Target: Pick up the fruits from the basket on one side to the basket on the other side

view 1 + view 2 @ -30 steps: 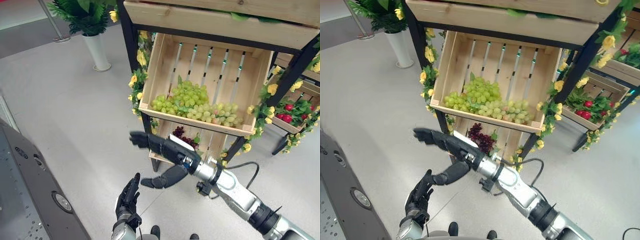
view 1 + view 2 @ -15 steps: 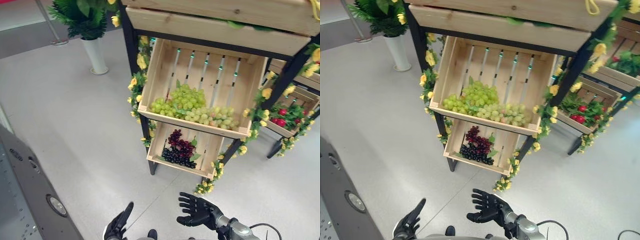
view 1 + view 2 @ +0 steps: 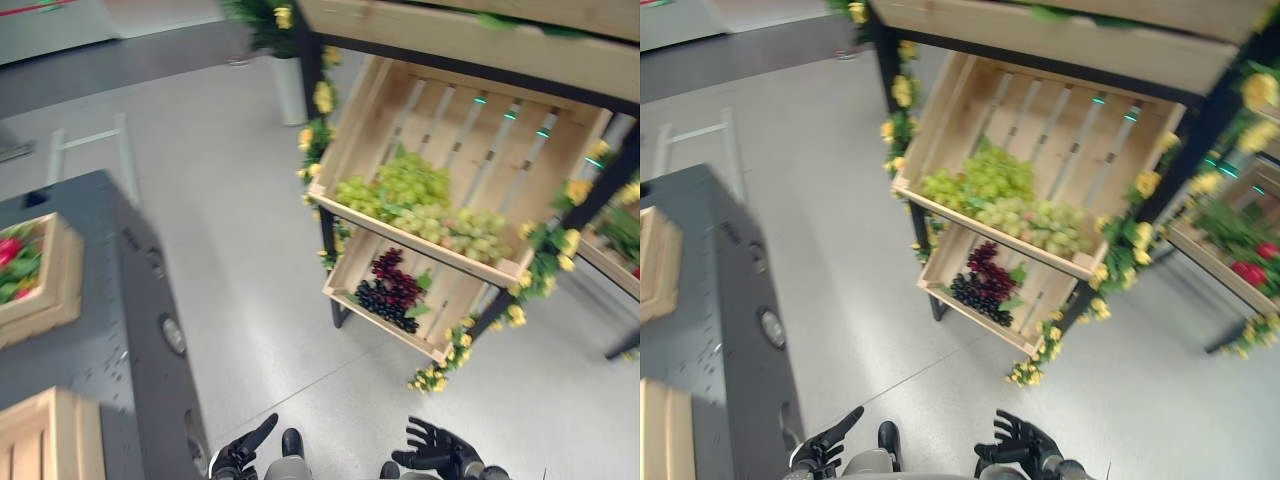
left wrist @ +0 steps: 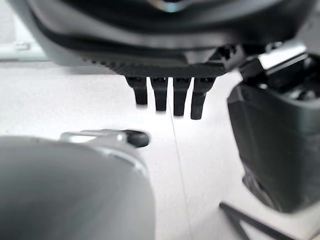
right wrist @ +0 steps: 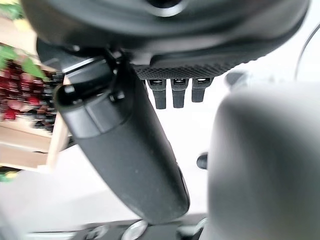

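A slanted wooden crate (image 3: 372, 108) on a black rack holds green grapes (image 3: 410, 200). Below it, a lower crate (image 3: 345, 285) holds dark grapes (image 3: 388, 292), which also show in the right wrist view as dark grapes (image 5: 22, 95). My left hand (image 3: 240, 456) and right hand (image 3: 436, 452) hang low over the floor, well short of the rack. Both are open and hold nothing. Straight fingers (image 4: 165, 95) show in the left wrist view, and straight fingers (image 5: 175, 92) beside the thumb (image 5: 125, 150) in the right wrist view.
A grey table (image 3: 120, 320) stands at the left with a wooden crate of red fruit and leaves (image 3: 25, 275) and another crate (image 3: 45, 440). Yellow flowers (image 3: 545, 260) trim the rack. A further crate with red fruit (image 3: 1240, 265) sits at the right. Open floor lies between table and rack.
My right arm has drawn back from in front of the crates and dropped low. The camera has swung left, bringing the grey table and its crates into view.
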Robot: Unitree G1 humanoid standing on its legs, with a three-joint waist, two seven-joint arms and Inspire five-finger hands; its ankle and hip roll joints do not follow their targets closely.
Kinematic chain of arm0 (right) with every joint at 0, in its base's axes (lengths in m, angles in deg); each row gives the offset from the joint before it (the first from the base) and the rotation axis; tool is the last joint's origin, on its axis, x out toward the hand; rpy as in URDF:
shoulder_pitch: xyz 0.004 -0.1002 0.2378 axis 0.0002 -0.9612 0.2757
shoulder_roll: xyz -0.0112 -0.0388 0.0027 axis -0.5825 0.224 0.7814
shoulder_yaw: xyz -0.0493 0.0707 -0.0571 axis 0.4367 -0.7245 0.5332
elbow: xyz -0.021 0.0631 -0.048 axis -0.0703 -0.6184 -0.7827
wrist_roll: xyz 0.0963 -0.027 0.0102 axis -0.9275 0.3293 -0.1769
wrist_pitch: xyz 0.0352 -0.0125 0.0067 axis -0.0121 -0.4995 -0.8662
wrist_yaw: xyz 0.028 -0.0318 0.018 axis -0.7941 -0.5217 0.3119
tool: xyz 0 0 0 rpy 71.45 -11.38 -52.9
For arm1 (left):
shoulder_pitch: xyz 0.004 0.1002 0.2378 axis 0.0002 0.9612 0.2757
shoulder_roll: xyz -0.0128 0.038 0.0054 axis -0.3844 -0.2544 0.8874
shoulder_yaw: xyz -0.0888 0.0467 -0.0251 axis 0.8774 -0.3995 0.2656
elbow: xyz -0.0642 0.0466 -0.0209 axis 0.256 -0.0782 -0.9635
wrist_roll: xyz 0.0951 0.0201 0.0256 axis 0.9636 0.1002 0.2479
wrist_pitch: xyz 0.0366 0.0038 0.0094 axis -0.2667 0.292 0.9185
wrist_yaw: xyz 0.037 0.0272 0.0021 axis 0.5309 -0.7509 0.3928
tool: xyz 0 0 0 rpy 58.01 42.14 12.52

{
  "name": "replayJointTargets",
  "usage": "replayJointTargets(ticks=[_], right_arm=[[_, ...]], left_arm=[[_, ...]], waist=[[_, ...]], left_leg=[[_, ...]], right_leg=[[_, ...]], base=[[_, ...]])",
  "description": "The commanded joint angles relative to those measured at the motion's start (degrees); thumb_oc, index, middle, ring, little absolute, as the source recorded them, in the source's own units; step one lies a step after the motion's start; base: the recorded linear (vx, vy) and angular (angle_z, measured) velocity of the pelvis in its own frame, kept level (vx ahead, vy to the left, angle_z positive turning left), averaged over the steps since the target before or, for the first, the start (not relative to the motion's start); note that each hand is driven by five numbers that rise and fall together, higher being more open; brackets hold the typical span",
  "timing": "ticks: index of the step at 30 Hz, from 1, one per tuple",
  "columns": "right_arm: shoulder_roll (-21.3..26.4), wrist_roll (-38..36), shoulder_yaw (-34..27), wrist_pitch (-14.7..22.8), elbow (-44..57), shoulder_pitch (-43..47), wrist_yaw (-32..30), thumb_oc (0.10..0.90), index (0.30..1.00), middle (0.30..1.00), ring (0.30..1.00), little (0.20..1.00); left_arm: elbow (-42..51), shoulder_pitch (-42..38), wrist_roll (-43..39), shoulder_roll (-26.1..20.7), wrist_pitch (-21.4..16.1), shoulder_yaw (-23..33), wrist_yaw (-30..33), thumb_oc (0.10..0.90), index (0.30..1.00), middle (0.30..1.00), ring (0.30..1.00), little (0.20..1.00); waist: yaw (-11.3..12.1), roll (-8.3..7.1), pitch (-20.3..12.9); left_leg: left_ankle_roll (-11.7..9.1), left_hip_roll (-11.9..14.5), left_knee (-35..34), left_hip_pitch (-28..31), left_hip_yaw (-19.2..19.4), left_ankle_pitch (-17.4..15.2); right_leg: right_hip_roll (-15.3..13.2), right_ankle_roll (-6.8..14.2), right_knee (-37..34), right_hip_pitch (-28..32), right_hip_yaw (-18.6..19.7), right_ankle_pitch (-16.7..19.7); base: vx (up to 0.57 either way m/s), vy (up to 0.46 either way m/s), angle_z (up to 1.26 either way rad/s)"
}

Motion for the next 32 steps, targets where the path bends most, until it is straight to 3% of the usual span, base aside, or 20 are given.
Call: replayJointTargets(ticks=[1,3,4,5,7,8,9,11,15,17,19,21,23,24,26,28,32], right_arm=[[-0.07,2.04,-4.38,-0.53,0.5,4.71,-5.57,0.8,0.9,0.9,0.9,0.9],[-0.52,0.35,-5.04,0.49,0.64,3.92,-6.2,0.8,0.9,0.9,0.9,0.9],[-0.71,-0.46,-5.18,1.0,1.18,3.58,-6.52,0.8,0.9,0.9,0.9,0.9],[-1.2,-1.82,-5.11,0.71,2.45,3.03,-8.49,0.8,0.9,0.9,0.9,0.9],[-1.9,-2.45,-5.4,-0.5,2.81,2.92,-10.46,0.8,0.9,0.9,0.9,0.9],[-2.1,-2.46,-5.39,-0.52,2.61,2.96,-10.57,0.8,0.9,0.9,0.9,0.9],[-2.84,-1.21,-5.19,-0.08,1.67,3.08,-9.95,0.8,0.9,0.9,0.9,0.9],[-2.95,0.26,-5.28,1.01,1.08,3.19,-8.97,0.8,0.9,0.9,0.9,0.9],[-2.93,-0.61,-4.86,2.17,2.54,2.68,-10.31,0.8,0.9,0.9,0.9,0.9],[-3.2,-0.57,-4.66,2.47,2.87,2.25,-10.86,0.8,0.9,0.9,0.9,0.9],[-3.8,0.85,-4.64,2.67,2.29,1.81,-11.08,0.8,0.9,0.9,0.9,0.9],[-4.64,2.48,-4.16,1.56,1.52,2.04,-10.95,0.8,0.9,0.9,0.9,0.9],[-4.84,4.55,-4.13,1.0,0.65,1.76,-10.7,0.8,0.9,0.9,0.9,0.9],[-4.83,6.82,-4.26,0.3,-0.15,1.42,-10.81,0.8,0.9,0.9,0.9,0.9],[-4.68,10.52,-3.68,-0.45,-1.65,1.55,-11.72,0.8,0.9,0.9,0.9,0.9],[-4.61,14.25,-2.21,-0.54,-2.08,2.49,-11.34,0.8,0.9,0.9,0.9,0.9],[-4.17,11.82,0.09,-0.31,-0.2,3.64,-10.41,0.8,0.9,0.9,0.9,0.9]], left_arm=[[2.92,-1.55,3.38,2.11,-3.26,-3.62,0.25,0.8,0.9,0.9,0.9,0.9],[2.76,-1.58,3.76,2.31,-2.1,-4.52,-2.12,0.8,0.9,0.9,0.9,0.9],[2.72,-1.36,4.57,2.11,-1.91,-4.77,-2.82,0.8,0.9,0.9,0.9,0.9],[2.94,-1.71,6.1,1.58,-0.24,-5.79,-2.44,0.8,0.9,0.9,0.9,0.9],[2.18,-2.66,7.69,1.11,1.23,-6.72,-1.86,0.8,0.9,0.9,0.9,0.9],[2.02,-2.85,7.56,1.07,1.23,-6.9,-1.52,0.8,0.9,0.9,0.9,0.9],[1.59,-3.86,5.7,1.03,1.41,-7.31,-0.77,0.8,0.9,0.9,0.9,0.9],[1.58,-3.98,4.8,1.2,1.28,-7.08,-2.14,0.8,0.9,0.9,0.9,0.9],[0.94,-2.05,11.29,1.27,4.19,-8.61,-4.61,0.8,0.9,0.9,0.9,0.9],[-0.3,-1.24,14.27,1.2,5.22,-9.69,-5.14,0.8,0.9,0.9,0.9,0.9],[-1.58,-1.22,14.95,0.57,5.9,-10.51,-4.76,0.8,0.9,0.9,0.9,0.9],[-1.7,-1.86,12.81,0.02,5.47,-9.48,-5.5,0.8,0.9,0.9,0.9,0.9],[-1.46,-1.97,11.73,-0.37,4.51,-8.64,-6.27,0.8,0.9,0.9,0.9,0.9],[-0.97,-2.31,10.01,-0.59,3.66,-8.61,-6.61,0.8,0.9,0.9,0.9,0.9],[-0.46,-2.96,8.11,-0.53,3.03,-8.4,-6.28,0.8,0.9,0.9,0.9,0.9],[-0.11,-3.06,7.15,-0.22,3.24,-7.13,-5.48,0.8,0.9,0.9,0.9,0.9],[0.09,-2.5,7.47,-0.2,1.57,-6.59,-4.1,0.8,0.9,0.9,0.9,0.9]], waist=[[-1.71,-0.06,-1.43],[-2.43,0.96,-2.07],[-2.96,1.8,-2.09],[-4.38,3.02,-1.94],[-4.68,2.88,-1.55],[-4.74,2.76,-1.49],[-4.87,1.82,-1.3],[-4.42,1.12,-1.38],[-3.05,-0.16,-1.97],[-3.1,-0.48,-2.37],[-4.11,0.01,-2.8],[-4.19,1.3,-2.81],[-4.34,2.23,-2.48],[-4.44,2.92,-2.52],[-3.88,2.91,-3.01],[-2.72,2.73,-3.44],[-2.02,1.9,-4.51]], left_leg=[[0.9,-3.61,12.45,2.11,2.83,-16.06],[1.13,-5.13,14.03,3.51,0.58,-16.28],[1.67,-6.1,8.77,6.65,-0.62,-17.15],[1.87,-6.08,-2.73,12.22,-1.37,-16.18],[2.72,-7.45,-6.52,11.62,-3.79,-15.62],[2.76,-7.55,-7.38,11.65,-4.17,-15.26],[3.04,-7.99,-9.85,11.08,-4.65,-13.54],[2.92,-7.71,-12.49,11.65,-4.09,-12.46],[2.78,-8.06,-15.74,12.07,-3.6,-10.85],[2.77,-8.35,-16.27,11.6,-3.9,-10.34],[3.8,-8.35,-16.27,11.07,-5.38,-9.88],[4.78,-7.75,-16.27,11.11,-5.01,-9.43],[5.23,-7.45,-16.21,11.47,-5.08,-9.21],[5.28,-7.25,-15.53,10.96,-5.77,-9.12],[4.65,-7.4,-14.99,10.32,-5.0,-9.31],[3.75,-7.09,-15.29,10.52,-3.54,-8.99],[3.19,-6.63,-15.83,11.21,-4.19,-8.47]], right_leg=[[2.06,0.06,5.01,-1.73,4.41,-5.0],[3.37,-0.31,10.48,-4.19,4.35,-6.95],[3.78,0.34,15.09,-7.2,4.01,-7.47],[4.91,0.53,18.46,-10.3,3.37,-9.26],[5.06,1.85,19.46,-12.36,3.72,-7.16],[5.23,2.23,18.95,-12.72,4.22,-6.34],[5.79,2.94,15.57,-13.69,6.23,-3.22],[6.07,3.49,11.38,-12.88,6.67,-1.88],[6.76,3.5,5.36,-10.37,5.29,-0.06],[7.38,3.7,3.32,-9.86,6.42,1.11],[7.56,3.55,7.07,-10.8,10.8,-0.13],[4.48,4.61,17.96,-13.03,9.88,-1.29],[2.67,4.56,21.23,-13.44,10.46,-2.13],[2.1,4.01,17.51,-11.52,12.35,-3.28],[1.79,4.13,8.48,-7.4,12.05,-2.75],[1.54,4.78,4.81,-5.59,10.04,-1.21],[2.84,3.83,3.39,-3.38,11.82,-1.55]], base=[[-0.14,0.015,0.44],[-0.13,0.051,0.38],[-0.18,0.154,0.11],[-0.2,0.159,0.07],[-0.21,0.091,0.35],[-0.3,0.048,0.72],[-0.26,0.036,0.57],[-0.19,0.023,0.13],[-0.12,-0.02,-0.11],[-0.17,-0.024,0.1],[-0.22,-0.017,-0.09],[-0.2,-0.005,-0.36],[-0.15,-0.024,-0.3],[-0.15,-0.073,-0.04],[-0.13,-0.116,0.15],[-0.09,-0.151,-0.02],[0.0,-0.154,0.02]])
